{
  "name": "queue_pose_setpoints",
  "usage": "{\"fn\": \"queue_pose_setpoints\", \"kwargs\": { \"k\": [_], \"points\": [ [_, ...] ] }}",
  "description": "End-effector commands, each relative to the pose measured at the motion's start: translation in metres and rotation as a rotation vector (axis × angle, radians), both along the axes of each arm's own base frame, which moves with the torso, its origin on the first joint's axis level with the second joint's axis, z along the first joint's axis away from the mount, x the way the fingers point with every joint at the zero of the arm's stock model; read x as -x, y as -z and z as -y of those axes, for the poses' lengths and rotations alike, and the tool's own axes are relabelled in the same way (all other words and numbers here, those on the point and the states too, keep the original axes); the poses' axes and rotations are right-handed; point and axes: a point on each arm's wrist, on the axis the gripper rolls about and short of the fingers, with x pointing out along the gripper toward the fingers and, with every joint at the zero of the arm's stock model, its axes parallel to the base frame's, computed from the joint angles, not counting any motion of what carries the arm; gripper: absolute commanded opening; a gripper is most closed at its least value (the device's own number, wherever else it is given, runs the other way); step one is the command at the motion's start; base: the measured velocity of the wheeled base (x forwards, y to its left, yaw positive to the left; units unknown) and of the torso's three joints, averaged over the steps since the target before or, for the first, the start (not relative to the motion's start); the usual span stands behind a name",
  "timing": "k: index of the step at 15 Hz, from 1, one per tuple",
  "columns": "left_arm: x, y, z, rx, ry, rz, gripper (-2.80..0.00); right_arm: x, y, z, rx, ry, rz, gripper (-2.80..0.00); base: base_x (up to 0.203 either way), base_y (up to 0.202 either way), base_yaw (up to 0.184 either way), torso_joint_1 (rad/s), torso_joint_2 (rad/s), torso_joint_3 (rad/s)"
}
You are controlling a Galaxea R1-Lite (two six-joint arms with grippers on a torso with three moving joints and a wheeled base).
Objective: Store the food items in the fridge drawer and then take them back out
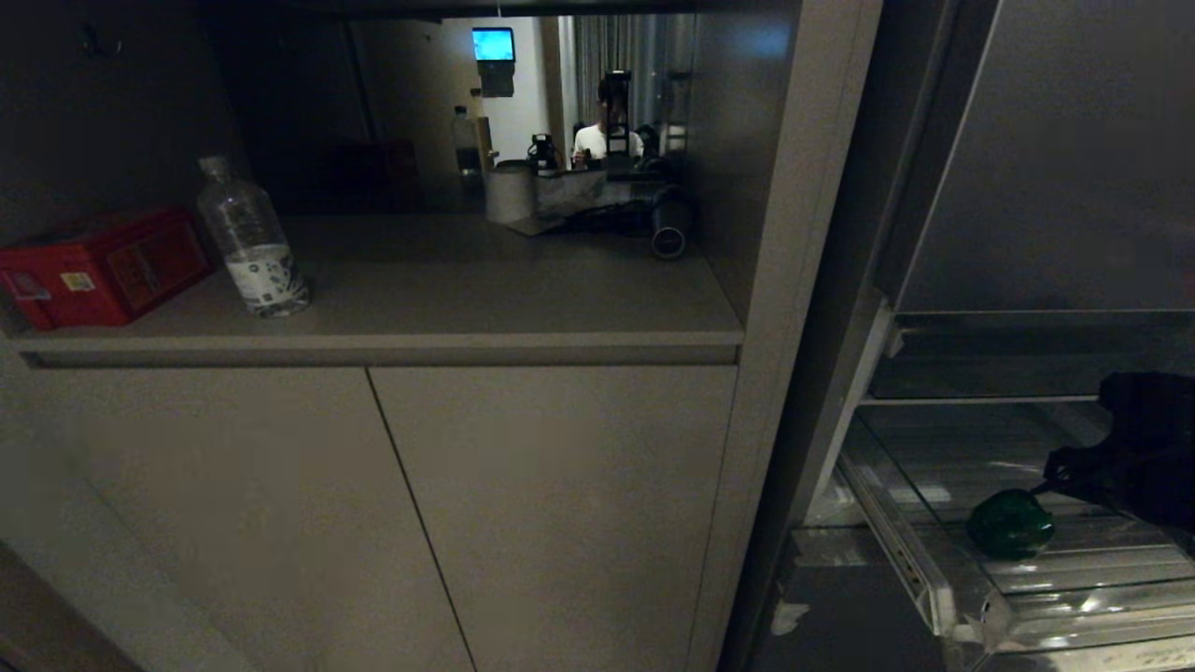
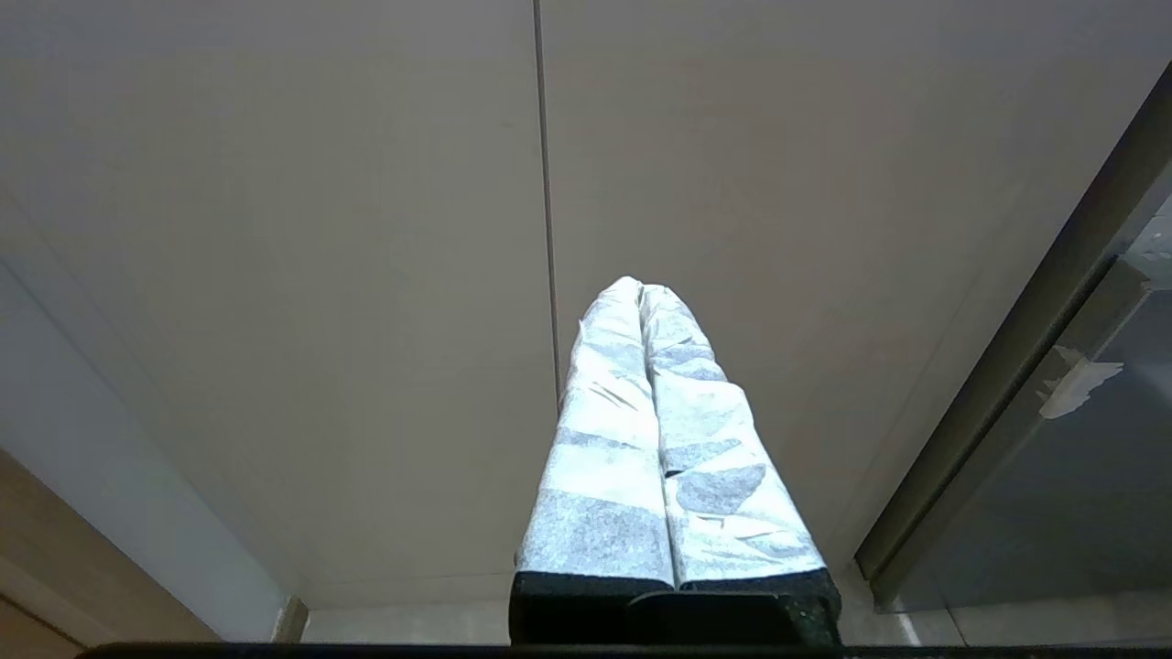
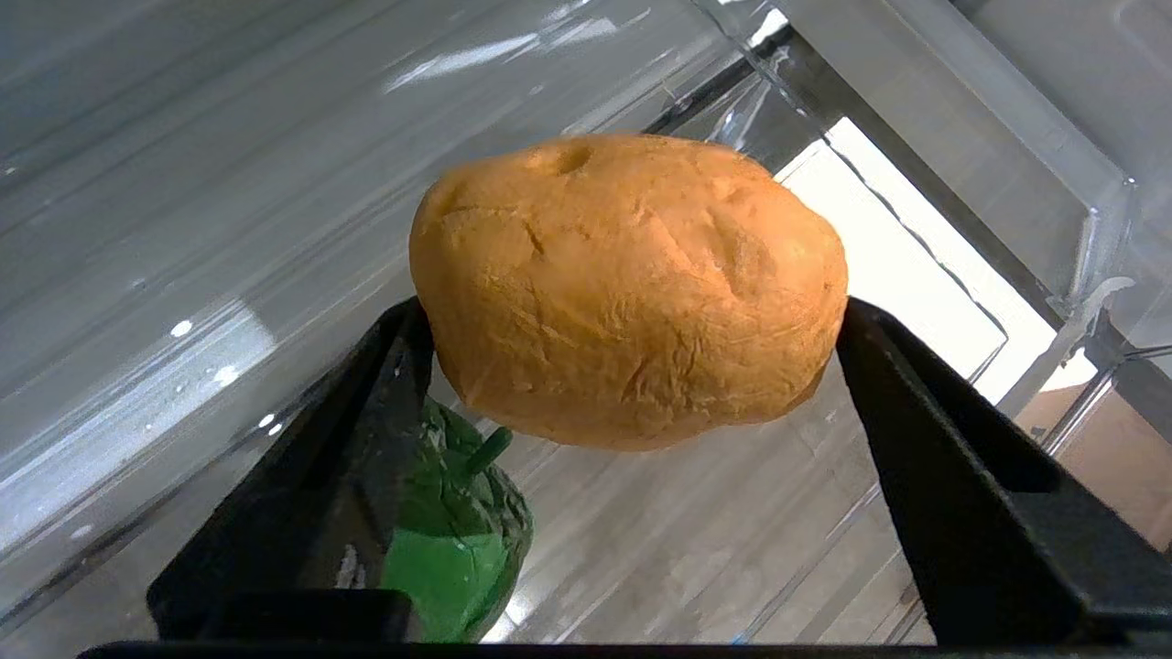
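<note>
Right gripper (image 3: 632,302) reaching in at the right, black fingers (image 3: 925,439) spread wide and pressed to either end of the potato (image 3: 623,284). Left gripper (image 2: 641,302) parked, wrapped fingers pressed together.

The pepper (image 1: 1010,524) lies in the fridge drawer (image 1: 943,597), right of the counter (image 1: 523,308) bearing a bottle (image 1: 250,238).
</note>
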Motion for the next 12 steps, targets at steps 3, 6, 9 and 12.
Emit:
{"fn": "queue_pose_setpoints", "kwargs": {
  "k": [3, 6, 9, 12],
  "points": [
    [0.000, 0.000, 0.000, 0.000, 0.000, 0.001, -2.80, 0.000, 0.001, 0.000, 0.001, 0.002, 0.001, 0.00, 0.000, 0.000, 0.000, 0.000, 0.00, 0.000],
    [0.000, 0.000, 0.000, 0.001, 0.000, 0.001, -2.80, 0.000, 0.000, 0.000, -0.001, 0.004, 0.004, 0.00, 0.000, 0.000, 0.000, 0.000, 0.00, 0.000],
    [0.000, 0.000, 0.000, 0.002, 0.000, 0.000, -2.80, 0.010, -0.016, -0.003, 0.005, -0.005, 0.043, -2.80, 0.000, 0.000, 0.000, 0.000, 0.00, 0.000],
    [0.000, 0.000, 0.000, 0.002, 0.000, 0.001, -2.80, 0.039, -0.054, -0.014, 0.033, -0.030, 0.135, -2.80, 0.000, 0.000, 0.000, 0.000, 0.00, 0.000]
  ]
}}
